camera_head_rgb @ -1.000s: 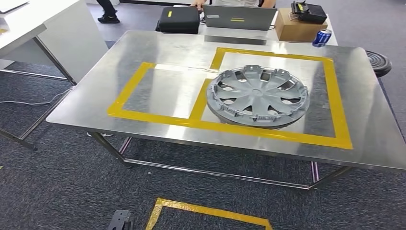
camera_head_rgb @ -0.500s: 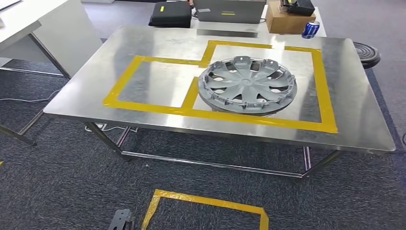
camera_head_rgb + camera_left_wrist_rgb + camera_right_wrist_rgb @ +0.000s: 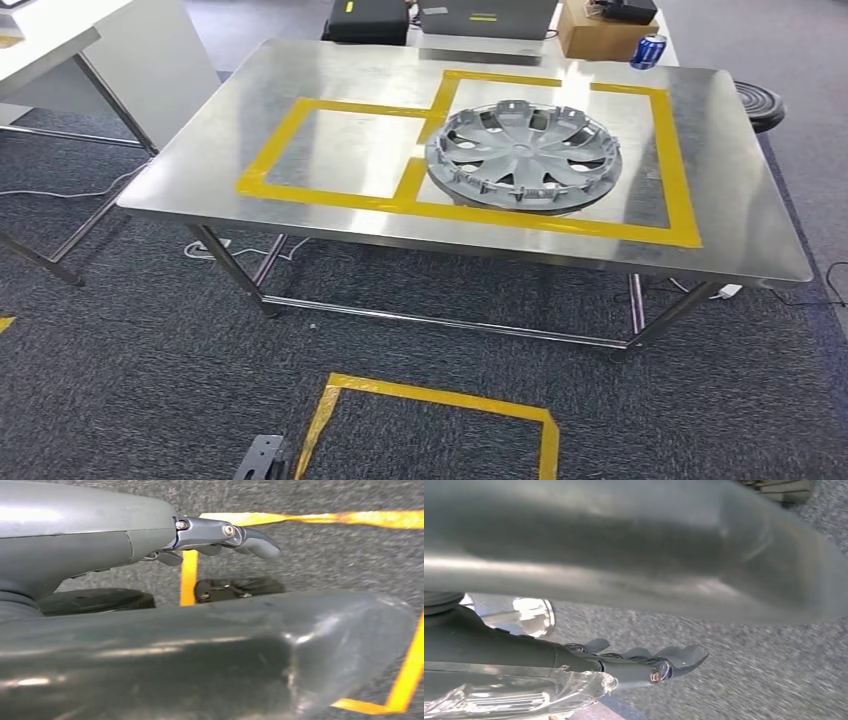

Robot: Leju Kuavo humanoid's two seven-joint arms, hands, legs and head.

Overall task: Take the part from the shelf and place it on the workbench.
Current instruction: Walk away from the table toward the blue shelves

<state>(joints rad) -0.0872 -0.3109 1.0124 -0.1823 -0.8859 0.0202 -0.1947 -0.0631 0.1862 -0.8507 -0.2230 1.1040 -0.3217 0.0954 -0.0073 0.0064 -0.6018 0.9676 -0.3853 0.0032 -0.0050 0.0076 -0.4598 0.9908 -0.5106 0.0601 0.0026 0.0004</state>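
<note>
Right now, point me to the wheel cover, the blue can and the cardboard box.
wheel cover [image 3: 524, 155], head view, on its centre hub.
blue can [image 3: 649, 52], head view, on its side wall.
cardboard box [image 3: 598, 40], head view, on its front face.

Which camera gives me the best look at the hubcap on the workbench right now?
The head view: the grey hubcap lies whole and unobstructed inside the yellow tape outline on the steel workbench. Both wrist views point at the carpet past the left hand and right hand, without the hubcap.
</note>
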